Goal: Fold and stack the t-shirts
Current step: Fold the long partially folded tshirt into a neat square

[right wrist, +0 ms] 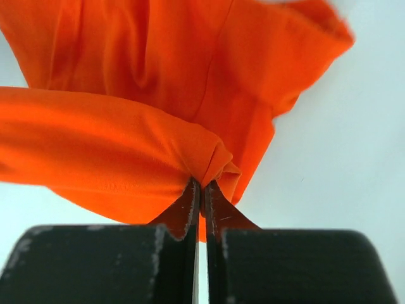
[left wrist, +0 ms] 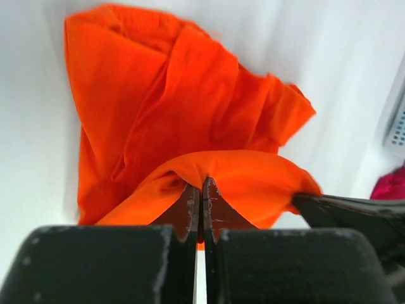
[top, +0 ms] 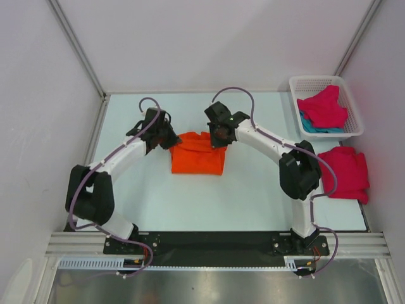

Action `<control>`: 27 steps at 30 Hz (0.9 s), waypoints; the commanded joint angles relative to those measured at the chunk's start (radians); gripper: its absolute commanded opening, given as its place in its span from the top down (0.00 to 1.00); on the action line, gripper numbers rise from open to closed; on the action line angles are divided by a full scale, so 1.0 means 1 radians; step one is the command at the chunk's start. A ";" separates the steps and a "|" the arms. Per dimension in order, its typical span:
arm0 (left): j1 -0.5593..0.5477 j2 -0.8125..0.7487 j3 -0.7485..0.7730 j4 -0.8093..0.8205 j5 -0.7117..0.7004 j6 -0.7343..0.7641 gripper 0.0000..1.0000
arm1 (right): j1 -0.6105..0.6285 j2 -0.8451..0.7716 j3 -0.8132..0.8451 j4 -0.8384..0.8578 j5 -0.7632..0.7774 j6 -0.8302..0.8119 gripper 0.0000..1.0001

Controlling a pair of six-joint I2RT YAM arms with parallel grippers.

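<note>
The bright orange t-shirt (top: pixel 198 154) lies half folded at the middle of the table. My left gripper (top: pixel 166 140) is shut on its far left edge, and the pinched cloth (left wrist: pixel 209 170) bunches at the fingertips. My right gripper (top: pixel 219 137) is shut on its far right edge, where the cloth (right wrist: pixel 126 152) folds over. Both hold the far edge a little above the rest of the shirt. A magenta-red t-shirt (top: pixel 345 171) lies folded at the right edge of the table. Another magenta-red t-shirt (top: pixel 324 107) lies on a teal one (top: pixel 311 126) in the basket.
A white mesh basket (top: pixel 350 101) stands at the far right corner and shows at the right edge of the left wrist view (left wrist: pixel 398 123). White walls close the table at the back and sides. A black rail (top: pixel 209 240) runs along the near edge.
</note>
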 commanded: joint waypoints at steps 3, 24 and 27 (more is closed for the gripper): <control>0.038 0.126 0.126 0.006 0.026 0.070 0.78 | -0.061 0.083 0.149 -0.084 0.015 -0.076 0.67; 0.039 -0.205 -0.234 0.066 -0.025 0.048 0.09 | 0.015 -0.008 0.136 -0.001 -0.063 -0.046 0.46; 0.039 -0.263 -0.308 0.077 -0.014 0.041 0.09 | 0.020 0.100 0.247 -0.015 -0.114 -0.049 0.46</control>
